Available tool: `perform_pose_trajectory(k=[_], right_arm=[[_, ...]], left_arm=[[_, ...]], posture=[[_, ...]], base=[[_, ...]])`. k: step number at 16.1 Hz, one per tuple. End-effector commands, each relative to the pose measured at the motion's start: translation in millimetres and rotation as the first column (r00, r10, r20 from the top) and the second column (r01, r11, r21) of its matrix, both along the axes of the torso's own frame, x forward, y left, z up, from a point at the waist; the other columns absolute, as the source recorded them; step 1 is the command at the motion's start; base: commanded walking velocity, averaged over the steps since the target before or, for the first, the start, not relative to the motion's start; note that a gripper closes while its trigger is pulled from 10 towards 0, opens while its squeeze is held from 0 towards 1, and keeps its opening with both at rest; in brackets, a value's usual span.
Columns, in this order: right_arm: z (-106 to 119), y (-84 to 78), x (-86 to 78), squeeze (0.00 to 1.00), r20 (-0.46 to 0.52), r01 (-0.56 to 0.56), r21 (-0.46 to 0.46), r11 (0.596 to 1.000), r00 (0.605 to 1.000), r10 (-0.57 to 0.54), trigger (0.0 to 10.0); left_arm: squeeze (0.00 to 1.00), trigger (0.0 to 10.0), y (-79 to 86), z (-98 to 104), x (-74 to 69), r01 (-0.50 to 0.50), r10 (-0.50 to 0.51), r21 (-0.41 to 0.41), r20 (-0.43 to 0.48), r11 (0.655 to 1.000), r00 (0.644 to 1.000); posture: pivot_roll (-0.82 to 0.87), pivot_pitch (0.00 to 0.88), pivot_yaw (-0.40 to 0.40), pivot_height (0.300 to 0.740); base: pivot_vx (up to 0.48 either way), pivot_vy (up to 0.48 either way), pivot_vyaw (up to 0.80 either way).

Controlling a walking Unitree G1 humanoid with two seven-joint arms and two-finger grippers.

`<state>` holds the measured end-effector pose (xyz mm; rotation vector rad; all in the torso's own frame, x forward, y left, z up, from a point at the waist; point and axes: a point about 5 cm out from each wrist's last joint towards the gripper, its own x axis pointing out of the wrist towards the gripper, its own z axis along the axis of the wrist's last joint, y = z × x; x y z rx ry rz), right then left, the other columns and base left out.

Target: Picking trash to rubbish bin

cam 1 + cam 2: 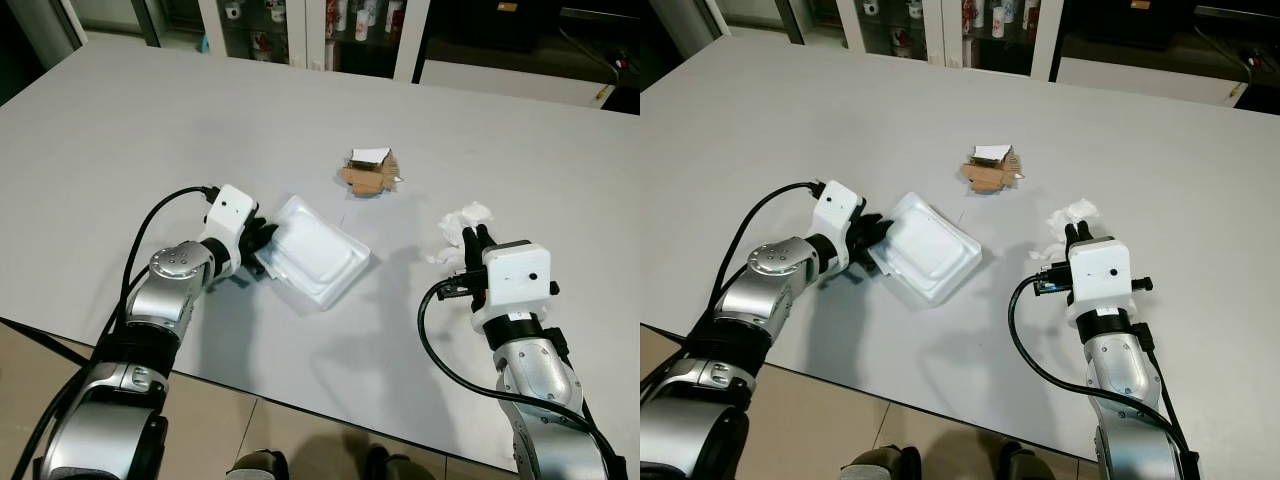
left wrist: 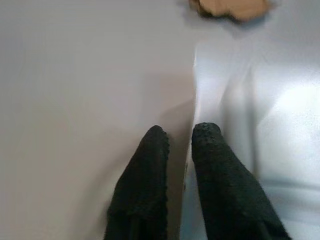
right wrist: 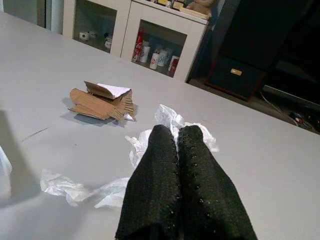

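Left eye view: the left end effector (image 1: 262, 243) has its fingers parted around the near-left rim of a white plastic tray (image 1: 318, 253) at frame centre, its long axis running toward lower right on the grey worktop (image 1: 150, 130).

Right eye view: crumpled tissue (image 1: 1072, 213) lies just beyond the right end effector (image 1: 1078, 234).

Right wrist view: those fingers (image 3: 165, 185) are clenched, empty; torn cardboard (image 3: 102, 101) sits upper left.
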<state>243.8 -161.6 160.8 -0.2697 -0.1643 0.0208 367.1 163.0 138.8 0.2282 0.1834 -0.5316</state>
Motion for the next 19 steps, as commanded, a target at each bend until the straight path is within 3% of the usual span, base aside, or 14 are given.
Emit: perform_pose_trajectory(k=[1, 4, 9, 11, 12, 19], right_arm=[[1.9, -0.2, 0.4, 0.0, 0.016, 0.003, -0.001, 1.0, 1.0, -0.003, 10.0], [1.2, 0.3, 0.6, 0.0, 0.015, 0.004, 0.0, 1.0, 1.0, -0.004, 10.0], [1.9, -0.5, 0.3, 0.0, 0.016, 0.005, -0.004, 1.0, 1.0, -0.005, 10.0], [1.6, -1.4, 0.2, 0.0, 0.015, 0.008, -0.006, 1.0, 1.0, -0.007, 10.0], [1.4, -1.3, -0.1, 0.0, 0.014, 0.007, -0.006, 1.0, 1.0, -0.007, 10.0], [1.7, -1.2, 0.3, 0.0, 0.014, 0.005, -0.009, 1.0, 1.0, -0.005, 10.0]], left_arm=[[0.0, 0.0, -0.9, 8.1, 0.5, -0.009, 0.011, -0.04, 0.062, 0.999, 0.998], [0.0, 0.0, -8.2, 25.2, 3.2, -0.016, 0.033, -0.102, 0.167, 0.995, 0.985], [0.0, 0.0, -12.7, 24.3, 3.7, -0.012, 0.026, -0.087, 0.172, 0.996, 0.985], [0.0, 8.5, -9.5, 26.6, 7.7, -0.047, 0.056, -0.056, 0.182, 0.997, 0.982], [1.0, 10.0, -8.0, 29.4, 10.0, -0.063, 0.075, -0.071, 0.182, 0.996, 0.98], [1.0, 10.0, -5.4, 33.5, 17.6, -0.058, 0.064, -0.067, 0.101, 0.996, 0.993]], posture=[[0.16, 0.129, 0.031, 0.74], [0.16, 0.13, 0.032, 0.74], [0.16, 0.13, 0.027, 0.74], [0.16, 0.131, 0.026, 0.74], [0.16, 0.131, 0.023, 0.74], [0.16, 0.131, 0.022, 0.74]], base=[[0.0, 0.0, 0.0], [0.0, 0.0, 0.0], [0.0, 0.0, 0.0], [0.0, 0.0, 0.0], [0.0, 0.0, 0.0], [0.0, 0.0, 0.0]])
